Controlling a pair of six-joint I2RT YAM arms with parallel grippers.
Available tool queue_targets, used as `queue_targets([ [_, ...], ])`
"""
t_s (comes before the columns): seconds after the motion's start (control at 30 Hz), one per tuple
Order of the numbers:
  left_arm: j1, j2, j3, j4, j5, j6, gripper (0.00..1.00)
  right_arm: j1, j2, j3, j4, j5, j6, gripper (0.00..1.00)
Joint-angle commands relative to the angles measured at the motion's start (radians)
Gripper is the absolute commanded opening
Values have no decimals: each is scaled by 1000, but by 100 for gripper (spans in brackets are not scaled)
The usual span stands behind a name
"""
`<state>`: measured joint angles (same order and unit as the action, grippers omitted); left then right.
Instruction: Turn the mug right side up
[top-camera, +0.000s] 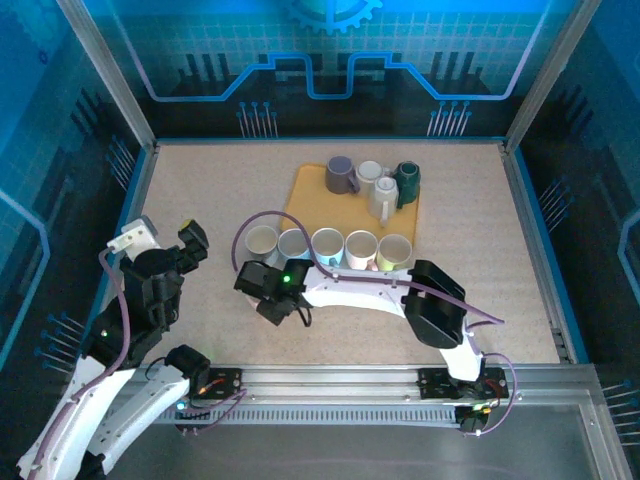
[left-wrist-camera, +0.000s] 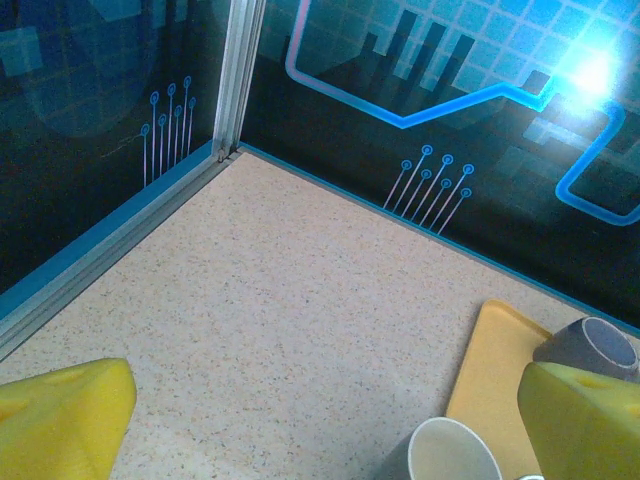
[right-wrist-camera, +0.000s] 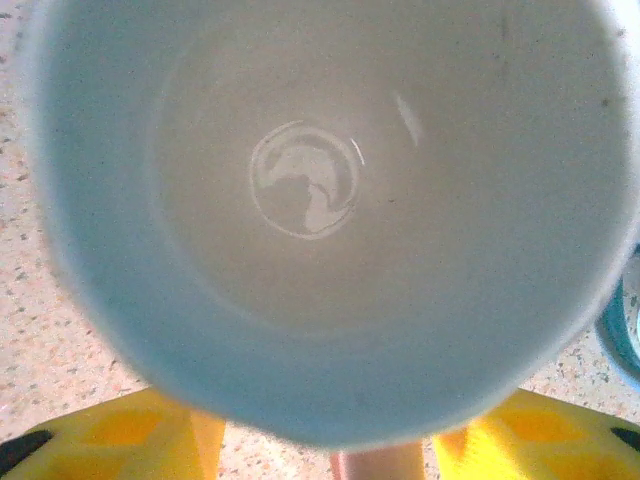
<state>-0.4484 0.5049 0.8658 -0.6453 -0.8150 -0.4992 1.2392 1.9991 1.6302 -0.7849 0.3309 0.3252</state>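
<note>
Mug (top-camera: 262, 241): stands mouth-up on the table (top-camera: 200, 190), just off the near-left corner of the tray (top-camera: 303, 190). It is the leftmost in a row of five open mugs. It is round and smooth, with a pale inside and a thin rim.
Mug interior: in the right wrist view it is glossy off-white glaze, with a faint ring mark (right-wrist-camera: 305, 180) and a blotchy patch at the centre of the floor. A pinkish stub (right-wrist-camera: 375, 465) (the handle, by the look of it) pokes out under the near rim.
Right gripper (top-camera: 262, 272): reached across to the mug from the near side. Its yellow fingers (right-wrist-camera: 120, 440) are spread wide, one on each side of the stub, and are not closed on it. Whether they touch the mug wall I cannot tell.
Left gripper (left-wrist-camera: 322, 385): held above bare table well to the left of the mug. Its blunt yellow fingers are parted with nothing between them.
Other mugs (top-camera: 345, 248): four, in pale pastel shades, stand mouths up in a line along the tray's near edge.
Far cluster (top-camera: 372, 180): four vessels (grey, two white, dark green) sit at the tray's far end. In the left wrist view the grey one shows its foot ring upward.
Tray: flat, matte orange-yellow, with rounded corners.
Table: beige with a fine speckle, framed by aluminium rails.
Back wall (top-camera: 320, 60): dark panel printed with blue circuit lines and part of a gear (top-camera: 335, 12).
</note>
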Motion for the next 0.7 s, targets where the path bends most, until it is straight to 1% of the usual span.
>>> queue_targets([
  [0.0, -6, 4, -10, 26, 4, -6, 99, 23, -63, -18, 9, -30, 7, 59],
  [0.1, -6, 7, -10, 24, 6, -6, 99, 32, -77, -34, 10, -46, 5, 60],
  [0.3, -5, 7, -8, 20, 13, -7, 99, 42, -92, -56, 46, -123, 8, 53],
  [0.43, -5, 8, -7, 16, 13, -10, 99, 42, -78, -42, 65, -166, 9, 50],
  [0.57, -5, 9, -3, 14, 11, -11, 99, 42, -52, -6, 46, -146, 10, 49],
  [0.6, -6, 9, -4, 13, 13, -10, 99, 42, -53, -3, 43, -129, 11, 50],
  [0.67, -6, 10, -4, 15, 31, 2, 99, 43, -62, -8, 39, -94, 14, 55],
])
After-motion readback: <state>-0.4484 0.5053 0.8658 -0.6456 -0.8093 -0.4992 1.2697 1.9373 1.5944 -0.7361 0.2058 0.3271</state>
